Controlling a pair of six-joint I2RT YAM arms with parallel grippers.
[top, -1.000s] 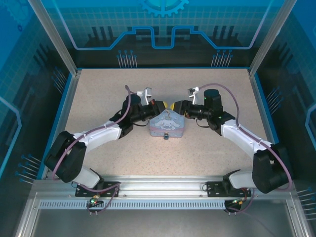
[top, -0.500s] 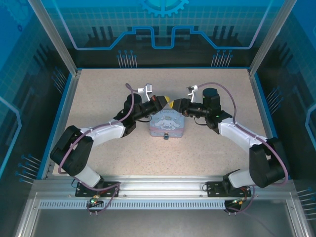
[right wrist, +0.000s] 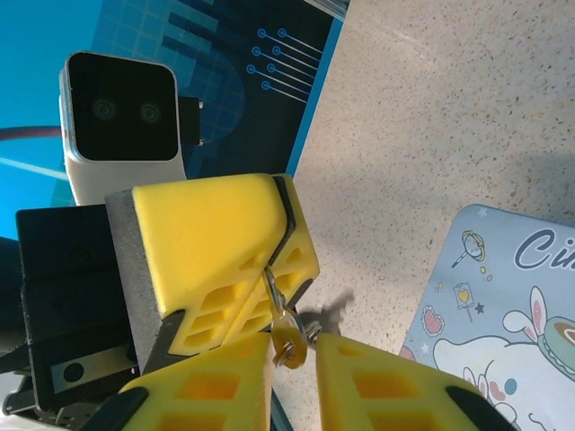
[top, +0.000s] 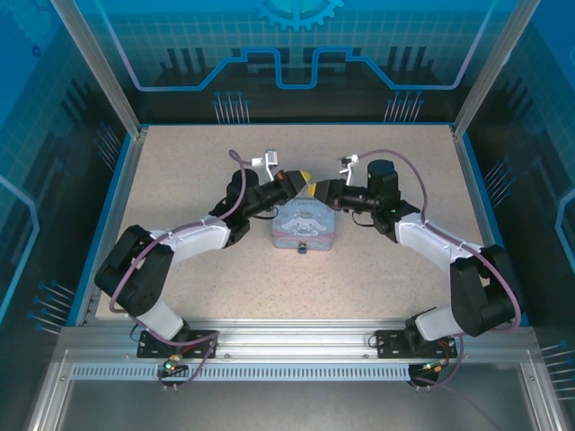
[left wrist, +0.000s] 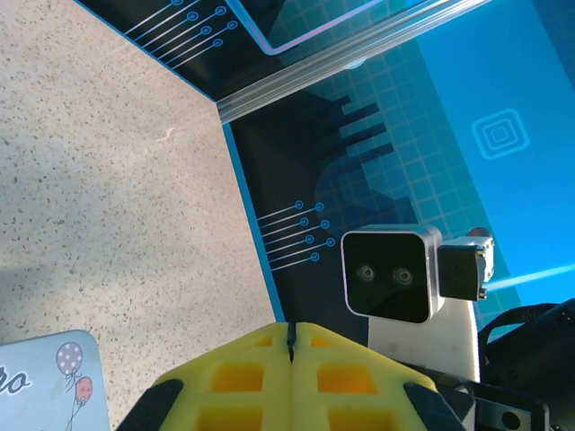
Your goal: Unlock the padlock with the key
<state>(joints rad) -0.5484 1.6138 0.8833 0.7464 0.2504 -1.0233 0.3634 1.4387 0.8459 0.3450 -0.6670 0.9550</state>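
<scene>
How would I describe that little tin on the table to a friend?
Find the speckled beige table inside the blue enclosure. Near its middle, on the near side of where the left arm and right arm meet, lies the tin. It is pale blue with a white cartoon character, unlike the black-and-white arms.

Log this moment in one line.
left pincer: shut on key | right pincer: open around its hanging end | padlock: at tin's front

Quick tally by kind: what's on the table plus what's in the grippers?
Pale blue cartoon-printed tin box: 1
Tiny dark metal padlock, at the tin's near edge: 1
Small metal key: 1
Yellow-fingered grippers: 2 (left gripper, right gripper)
Total: 5
</scene>
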